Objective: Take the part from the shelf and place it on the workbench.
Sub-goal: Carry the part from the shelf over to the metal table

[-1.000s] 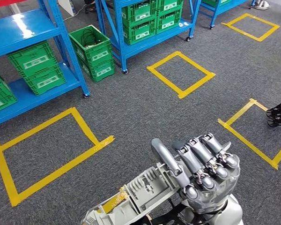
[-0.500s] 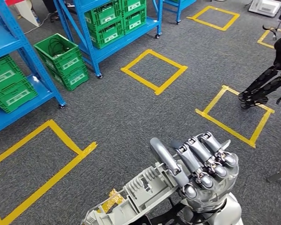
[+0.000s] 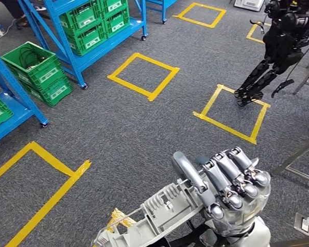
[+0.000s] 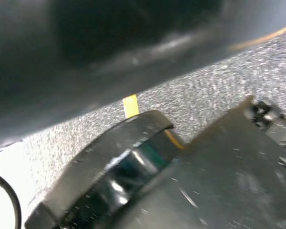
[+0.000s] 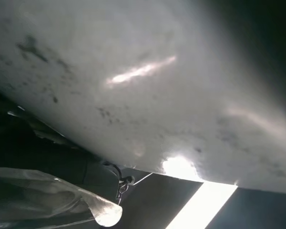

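The right hand (image 3: 226, 193) has its fingers (image 3: 223, 177) curled over the end of the grey part (image 3: 160, 211), carried low above the grey carpet (image 3: 145, 128). Blue shelves (image 3: 67, 31) with green crates (image 3: 40, 72) stand far left. The left hand's state cannot be told.

1. Dark grey speckled carpet (image 3: 145, 128) covers the floor across the frame.
2. Yellow tape squares (image 3: 143, 75) mark the carpet: one at upper centre, one at right centre, one at the top edge, and a larger outline at lower left.
3. Blue metal shelving (image 3: 73, 51) on castors stands along the upper left.
4. Green plastic crates (image 3: 91, 23) sit on the shelves; another stack (image 3: 38, 72) stands on the floor between the racks.
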`<state>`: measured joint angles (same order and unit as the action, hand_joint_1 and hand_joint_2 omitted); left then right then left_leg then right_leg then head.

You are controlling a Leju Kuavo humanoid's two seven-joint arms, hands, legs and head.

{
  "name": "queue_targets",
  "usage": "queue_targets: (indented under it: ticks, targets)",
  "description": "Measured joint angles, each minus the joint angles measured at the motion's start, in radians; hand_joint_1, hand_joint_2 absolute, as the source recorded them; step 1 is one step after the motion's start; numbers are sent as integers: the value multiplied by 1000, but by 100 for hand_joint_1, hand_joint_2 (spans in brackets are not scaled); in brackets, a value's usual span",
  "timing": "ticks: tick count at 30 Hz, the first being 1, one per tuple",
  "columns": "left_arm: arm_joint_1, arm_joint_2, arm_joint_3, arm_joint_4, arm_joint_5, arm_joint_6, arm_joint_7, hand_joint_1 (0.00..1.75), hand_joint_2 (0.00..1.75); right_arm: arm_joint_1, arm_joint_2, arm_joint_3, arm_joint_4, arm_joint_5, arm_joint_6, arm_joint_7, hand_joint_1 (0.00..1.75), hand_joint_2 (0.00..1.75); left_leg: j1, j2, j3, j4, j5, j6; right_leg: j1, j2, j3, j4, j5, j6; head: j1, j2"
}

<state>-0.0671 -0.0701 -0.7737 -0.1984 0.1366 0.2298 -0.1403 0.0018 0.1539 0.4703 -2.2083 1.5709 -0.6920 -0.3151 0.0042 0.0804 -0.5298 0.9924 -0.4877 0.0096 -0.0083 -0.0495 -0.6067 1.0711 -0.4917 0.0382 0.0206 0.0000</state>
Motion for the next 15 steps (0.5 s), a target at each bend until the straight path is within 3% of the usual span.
queue_targets:
  ticks: [2,4,6,8,10,11,12,13,15]
  targets:
    - [-2,-2,0,0,-1,0,0,0,0,0,-1,0,-3,0,0,0,175,175,-6,14,2,3,-3,-9,5,-23,36,-60,6,-12,-1,0]
    - [-4,-3,0,0,-1,-2,0,0,0,1,-2,-1,-5,0,0,0,175,175,-7,28,3,4,-4,-18,6,-3,33,-61,10,-26,-3,0]
    - [-5,-4,0,0,-1,-3,0,0,0,1,-2,-1,-7,0,0,-1,175,175,-3,1,-4,26,-27,-29,3,17,30,-63,16,-38,-5,0]
    - [-4,-4,0,1,-1,-5,2,0,0,0,-2,-2,-8,0,0,-2,175,175,1,-49,-43,125,-89,-37,1,38,29,-65,20,-46,-8,0]
    - [0,-4,0,3,-1,-6,6,0,0,1,-2,-2,-8,0,0,-3,175,175,2,-68,-101,256,-146,-37,3,62,28,-65,21,-50,-9,0]
    - [1,-4,0,3,-1,-6,8,0,0,1,-2,-2,-8,0,0,-3,175,175,2,-69,-116,286,-148,-36,5,76,28,-64,21,-51,-9,0]
    - [2,-4,0,4,0,-6,10,0,0,1,-2,-2,-8,0,0,-3,175,175,2,-71,-116,282,-131,-32,6,90,28,-64,22,-51,-9,0]
    - [3,-4,0,4,0,-6,12,0,0,1,-2,-2,-8,0,0,-4,175,175,1,-77,-98,239,-97,-28,7,104,29,-63,22,-51,-9,0]
    - [3,-2,0,5,0,-6,12,0,0,1,-2,-2,-8,0,0,-4,175,175,1,-118,-40,104,-25,-14,8,128,29,-61,23,-49,-9,0]
